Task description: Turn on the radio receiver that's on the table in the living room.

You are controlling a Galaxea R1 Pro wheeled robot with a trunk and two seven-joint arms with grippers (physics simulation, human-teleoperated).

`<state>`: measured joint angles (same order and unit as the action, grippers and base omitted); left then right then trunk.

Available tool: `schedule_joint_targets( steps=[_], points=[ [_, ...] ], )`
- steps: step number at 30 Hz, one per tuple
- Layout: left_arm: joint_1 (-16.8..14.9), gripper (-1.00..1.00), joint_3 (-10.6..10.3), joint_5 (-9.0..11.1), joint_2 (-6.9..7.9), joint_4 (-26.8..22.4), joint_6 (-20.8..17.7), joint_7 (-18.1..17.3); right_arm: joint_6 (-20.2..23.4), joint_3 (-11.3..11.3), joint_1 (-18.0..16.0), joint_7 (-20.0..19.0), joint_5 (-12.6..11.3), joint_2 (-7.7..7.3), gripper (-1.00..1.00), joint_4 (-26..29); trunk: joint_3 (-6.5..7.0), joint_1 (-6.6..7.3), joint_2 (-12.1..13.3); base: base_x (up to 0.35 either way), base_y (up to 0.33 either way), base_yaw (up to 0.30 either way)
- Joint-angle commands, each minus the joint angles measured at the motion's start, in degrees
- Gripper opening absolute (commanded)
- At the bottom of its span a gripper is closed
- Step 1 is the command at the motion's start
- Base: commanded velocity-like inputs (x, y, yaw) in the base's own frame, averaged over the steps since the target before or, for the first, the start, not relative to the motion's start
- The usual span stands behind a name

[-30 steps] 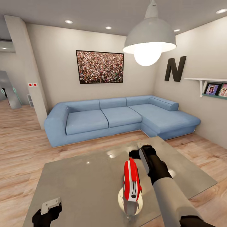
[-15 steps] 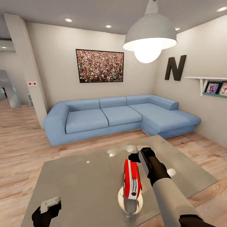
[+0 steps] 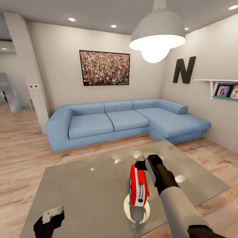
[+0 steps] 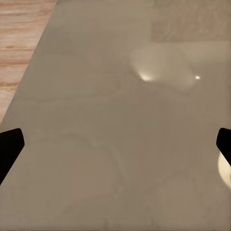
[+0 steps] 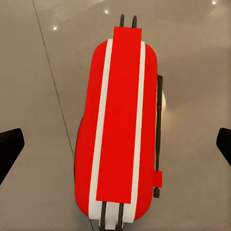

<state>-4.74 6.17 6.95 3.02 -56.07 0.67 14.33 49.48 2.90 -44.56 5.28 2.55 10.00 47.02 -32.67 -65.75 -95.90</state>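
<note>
We see the living room (image 3: 26, 155) with its blue sofa (image 3: 112, 124) beyond the glossy grey tabletop (image 3: 86, 188). The radio receiver (image 3: 138, 185) stands on edge near the tabletop's front right. Our right pincer (image 3: 145, 164) hangs just above it, fingers (image 5: 9, 149) spread wide to either side. Our left pincer (image 3: 53, 215) hovers over bare tabletop, also spread.

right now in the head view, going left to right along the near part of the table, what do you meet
left gripper → red and white radio → right gripper with its arm, all over the grey table
</note>
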Motion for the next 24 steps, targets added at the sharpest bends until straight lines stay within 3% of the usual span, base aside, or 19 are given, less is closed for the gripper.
schedule_joint_targets(
  steps=[1,24],
  points=[
    [0.0,1.0,-0.01,0.0,0.01,0.0,-0.01,0.0,0.0,0.0,0.0,0.02,0.0,0.0,1.0,0.0,-0.18,-0.23,-0.42,0.0,0.0,0.0],
    [0.0,1.0,-0.01,0.02,0.02,0.04,0.05,0.0,-0.09,-0.01,0.0,-0.25,-0.08,0.0,1.0,0.0,-3.95,-4.84,-8.84,0.0,0.0,0.0]
  ],
)
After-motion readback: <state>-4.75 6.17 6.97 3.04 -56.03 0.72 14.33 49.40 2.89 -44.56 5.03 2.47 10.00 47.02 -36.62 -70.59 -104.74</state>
